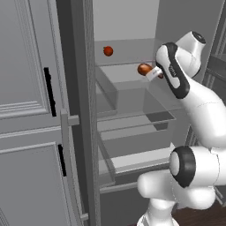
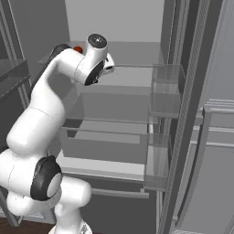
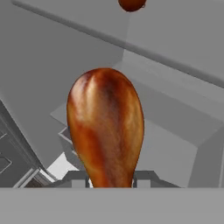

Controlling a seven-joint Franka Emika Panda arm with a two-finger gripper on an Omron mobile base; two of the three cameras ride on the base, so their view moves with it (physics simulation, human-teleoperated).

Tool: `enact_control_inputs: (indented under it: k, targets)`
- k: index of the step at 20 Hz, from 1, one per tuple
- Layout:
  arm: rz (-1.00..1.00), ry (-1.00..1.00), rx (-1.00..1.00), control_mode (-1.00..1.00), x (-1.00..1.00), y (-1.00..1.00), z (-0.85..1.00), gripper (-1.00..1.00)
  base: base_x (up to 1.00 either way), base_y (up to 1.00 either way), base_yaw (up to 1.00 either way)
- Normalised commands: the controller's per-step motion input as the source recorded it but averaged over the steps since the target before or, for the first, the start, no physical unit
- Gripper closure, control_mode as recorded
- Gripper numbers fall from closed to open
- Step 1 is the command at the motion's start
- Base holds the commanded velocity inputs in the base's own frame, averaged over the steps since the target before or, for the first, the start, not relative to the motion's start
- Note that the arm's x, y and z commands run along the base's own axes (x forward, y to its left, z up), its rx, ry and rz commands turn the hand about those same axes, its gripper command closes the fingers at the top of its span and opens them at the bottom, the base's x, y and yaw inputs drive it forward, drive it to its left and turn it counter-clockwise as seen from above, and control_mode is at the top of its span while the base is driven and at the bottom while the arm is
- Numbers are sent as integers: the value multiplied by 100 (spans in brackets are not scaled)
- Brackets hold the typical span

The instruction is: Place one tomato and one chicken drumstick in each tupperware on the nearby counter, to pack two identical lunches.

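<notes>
My gripper (image 1: 153, 73) is shut on a glossy brown chicken drumstick (image 1: 144, 69), holding it in the air inside the open fridge, just above a glass shelf (image 1: 132, 84). In the hand view the drumstick (image 3: 105, 131) stands up large between my fingertips (image 3: 78, 179), thick end away from the hand. A red tomato (image 1: 108, 50) rests on the upper shelf, behind and to the left of the drumstick. It also peeks in at the top of the hand view as the tomato (image 3: 131, 4) and past my arm as the tomato (image 2: 78, 49). The tupperware and the counter are out of view.
The fridge interior has several glass shelves and a clear drawer (image 1: 132, 128) below. Clear door bins (image 2: 164, 91) hang on the right side. A tall grey panelled cabinet door (image 1: 26, 110) with black handles stands at the left.
</notes>
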Motion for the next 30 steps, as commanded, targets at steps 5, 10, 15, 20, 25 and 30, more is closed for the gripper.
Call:
enact_control_inputs:
  k: [5,10,15,20,25,30]
  targets:
    - [-6,-3,0,-100,-100,-14,-32,100,0,0,0]
    - [-5,-3,0,-100,-100,-3,-11,100,0,0,0]
    - [-2,0,0,100,-40,0,-6,100,-60,0,-1]
    - [0,0,0,100,0,0,0,100,-100,8,3]
    - [0,0,0,100,0,0,0,100,-77,41,49]
    - [0,0,0,100,0,0,0,100,0,50,82]
